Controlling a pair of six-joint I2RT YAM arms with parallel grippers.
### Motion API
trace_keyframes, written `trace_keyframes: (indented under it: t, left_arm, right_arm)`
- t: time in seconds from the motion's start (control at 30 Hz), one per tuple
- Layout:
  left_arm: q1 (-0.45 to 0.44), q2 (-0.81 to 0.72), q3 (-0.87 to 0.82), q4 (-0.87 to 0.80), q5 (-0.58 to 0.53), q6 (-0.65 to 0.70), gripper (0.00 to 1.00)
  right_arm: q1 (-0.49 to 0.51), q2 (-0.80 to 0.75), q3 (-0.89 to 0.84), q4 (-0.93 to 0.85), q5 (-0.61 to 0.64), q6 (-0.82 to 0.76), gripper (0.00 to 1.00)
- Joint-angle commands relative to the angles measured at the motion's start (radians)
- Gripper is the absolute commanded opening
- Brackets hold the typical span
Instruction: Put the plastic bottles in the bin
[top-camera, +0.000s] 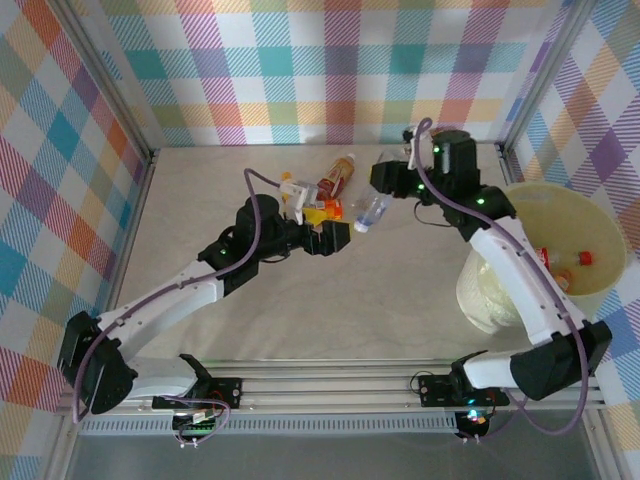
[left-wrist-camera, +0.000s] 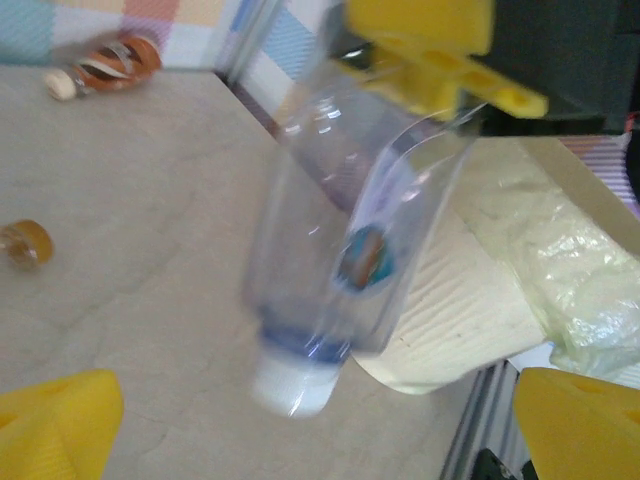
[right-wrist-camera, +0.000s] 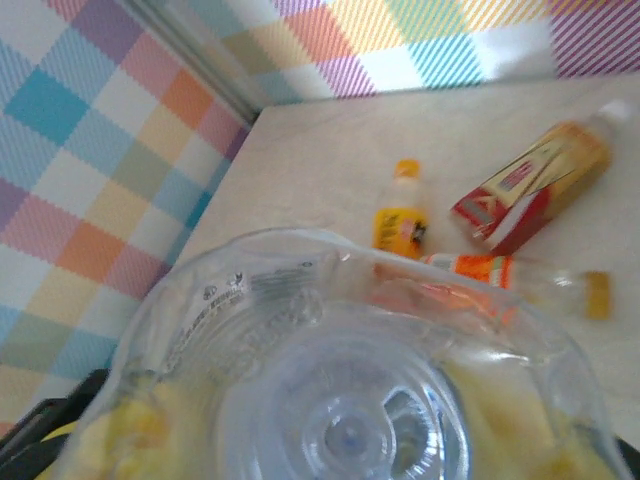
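"Where was the clear bottle?"

"Left of the bin, not in it. The right gripper pinched its fat end. Its white cap pointed down."

"And the left gripper?"

"Its yellow fingers were spread wide. Some bottles lay inside the bin. Other bottles lay on the table, farther left of the bin."

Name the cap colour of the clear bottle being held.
White cap on the clear bottle; left wrist view shows it best.
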Motion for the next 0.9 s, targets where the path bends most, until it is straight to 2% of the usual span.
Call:
trace_keyframes:
  t: [0.0, 0.17, 0.33, 0.53, 0.6, 0.73, 0.87]
  left_arm:
    - [0.003, -0.041, -0.024, -0.047, -0.108, 0.026, 1.0]
    - [0.002, -0.051, -0.045, -0.053, -0.182, 0.01, 1.0]
    - [0.003, -0.036, -0.04, -0.056, -0.197, 0.003, 1.0]
    - [0.006, -0.016, -0.03, -0.063, -0.208, -0.01, 1.0]
    - [0.007, -0.006, -0.029, -0.063, -0.21, -0.014, 1.0]
    - [0.009, 0.026, -0.015, -0.062, -0.196, -0.032, 1.0]
    - [0.008, 0.052, -0.013, -0.05, -0.184, -0.055, 1.0]
  right_arm:
    - [-0.027, -0.063, 0.096, -0.102, 0.156, -0.16, 0.37]
    - [-0.071, -0.124, 0.18, -0.153, 0.307, -0.258, 0.37]
    - [-0.088, -0.152, 0.262, -0.185, 0.481, -0.363, 0.37]
    - [-0.101, -0.183, 0.323, -0.237, 0.892, -0.557, 0.37]
    - [-0.126, -0.198, 0.31, -0.249, 0.965, -0.601, 0.35]
    - [-0.227, -0.181, 0.352, -0.372, 1.026, -0.606, 0.35]
    - [-0.312, -0.144, 0.401, -0.561, 1.042, -0.519, 0.37]
